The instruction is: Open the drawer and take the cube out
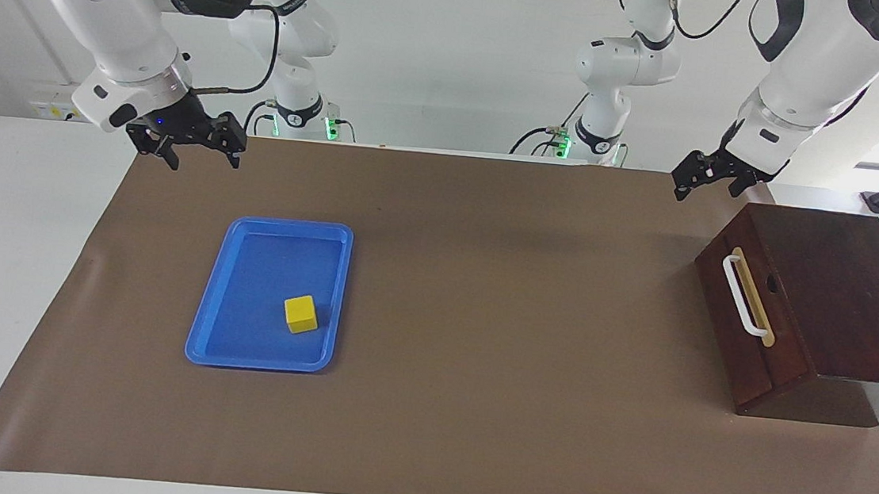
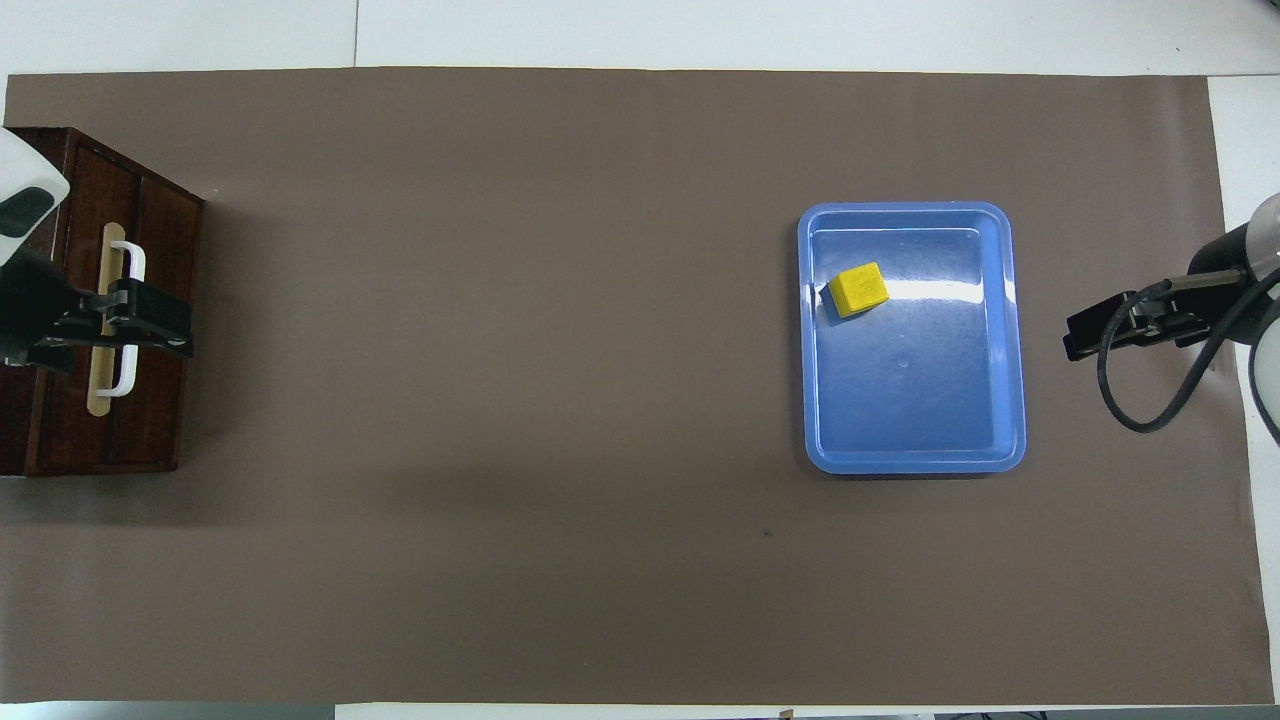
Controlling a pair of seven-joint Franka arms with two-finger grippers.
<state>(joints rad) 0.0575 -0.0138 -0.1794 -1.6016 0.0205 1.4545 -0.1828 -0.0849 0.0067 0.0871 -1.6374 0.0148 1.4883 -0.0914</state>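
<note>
Brown mat [image 1: 472, 425] covered the table. Facing view: drawer [image 1: 751, 322] shut at the left arm's end; cube [image 1: 301, 314] lay in blue tray [image 1: 201, 337]; right gripper [image 1: 195, 148] and left gripper [image 1: 707, 175] both raised, fingers spread, empty. Overhead view: left gripper [image 2: 130, 325] over the handle [image 2: 128, 320]. Advised: keep clear, leave cube settled.

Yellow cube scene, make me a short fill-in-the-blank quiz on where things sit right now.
1. The yellow cube lies in the ____ tray.
2. The drawer of the dark box is ____.
3. The drawer's bar handle is coloured ____.
4. The right gripper holds ____.

Missing words: blue; shut; white; nothing
</note>
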